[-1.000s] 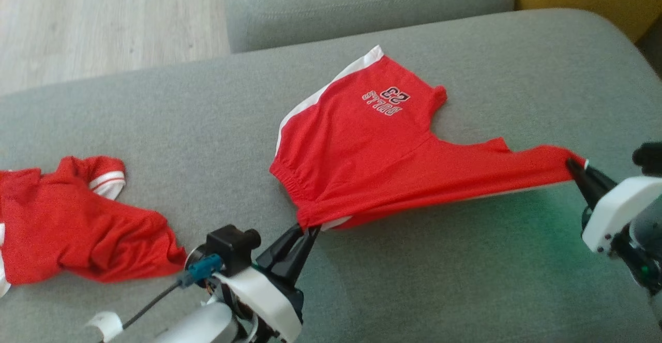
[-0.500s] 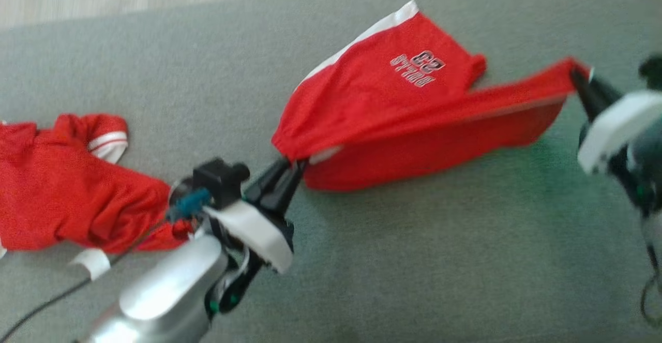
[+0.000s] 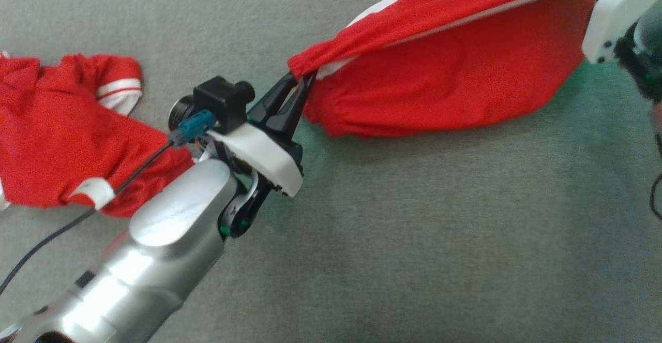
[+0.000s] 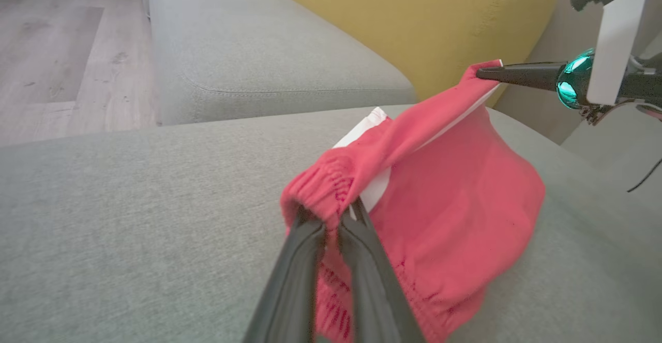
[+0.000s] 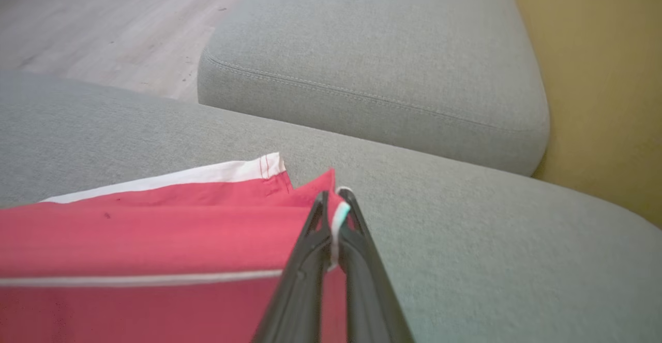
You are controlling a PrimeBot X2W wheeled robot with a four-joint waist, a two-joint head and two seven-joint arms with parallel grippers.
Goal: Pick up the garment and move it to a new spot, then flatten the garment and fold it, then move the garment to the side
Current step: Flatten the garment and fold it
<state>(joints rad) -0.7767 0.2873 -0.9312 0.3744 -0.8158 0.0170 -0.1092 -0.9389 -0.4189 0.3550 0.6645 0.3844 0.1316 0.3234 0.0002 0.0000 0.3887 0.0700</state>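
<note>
Nearby, left gripper clamps the elastic waistband of the red shorts. Shorts hang stretched above the grey sofa cushion (lower fold sagging down to it). Farther out, right gripper pinches the opposite corner.

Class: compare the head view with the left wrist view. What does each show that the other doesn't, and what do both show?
Head view, not left wrist: the other garment lying to the left, and the left forearm. Left wrist, not head: the yellow cushion and wood floor. Both: the shorts stretched between the left claw and right claw, each shut on an edge, over the grey sofa.
</note>
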